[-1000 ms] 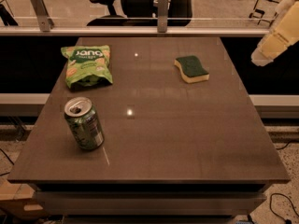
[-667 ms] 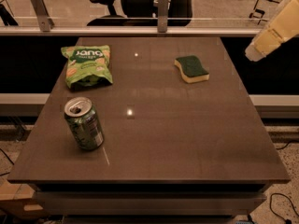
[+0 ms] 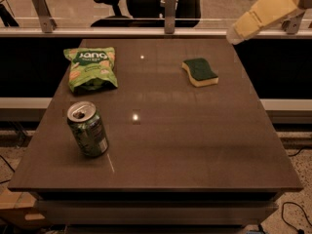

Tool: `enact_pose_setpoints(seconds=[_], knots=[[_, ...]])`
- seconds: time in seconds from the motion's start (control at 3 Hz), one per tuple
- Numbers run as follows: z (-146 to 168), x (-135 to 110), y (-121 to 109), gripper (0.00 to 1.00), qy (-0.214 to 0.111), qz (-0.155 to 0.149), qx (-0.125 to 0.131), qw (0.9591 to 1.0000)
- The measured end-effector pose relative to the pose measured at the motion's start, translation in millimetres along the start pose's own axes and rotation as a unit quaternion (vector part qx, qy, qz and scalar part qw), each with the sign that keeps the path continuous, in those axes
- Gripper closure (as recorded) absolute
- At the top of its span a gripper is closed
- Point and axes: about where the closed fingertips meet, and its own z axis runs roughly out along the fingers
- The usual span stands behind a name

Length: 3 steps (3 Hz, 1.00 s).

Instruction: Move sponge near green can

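Observation:
The sponge (image 3: 200,71), dark green on top with pale yellow foam below, lies flat on the table's far right part. The green can (image 3: 88,129) stands upright near the front left, its silver top open. My gripper (image 3: 237,31), a cream-coloured end of the arm, reaches in from the upper right corner. It hangs above the table's far right edge, up and to the right of the sponge and apart from it. It holds nothing that I can see.
A flat green snack bag (image 3: 90,68) with white lettering lies at the far left, behind the can. The dark brown table (image 3: 195,145) has a railing and an office chair (image 3: 139,1) behind it. The floor drops away on both sides.
The arm has swung left from the right edge of view, bringing the gripper closer to the sponge. The sponge, can and bag have not moved.

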Motion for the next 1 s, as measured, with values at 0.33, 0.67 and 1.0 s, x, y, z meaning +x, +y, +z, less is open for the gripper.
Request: enact_pose_setpoints(seconds=[0.33, 0.67, 1.0], knots=[[3, -15, 8, 0.00, 0.006, 0.059, 0.032, 0.9977], [8, -24, 10, 0.00, 0.020, 0.106, 0.065, 0.9921], [23, -35, 3, 0.00, 0.039, 0.133, 0.085, 0.9867]])
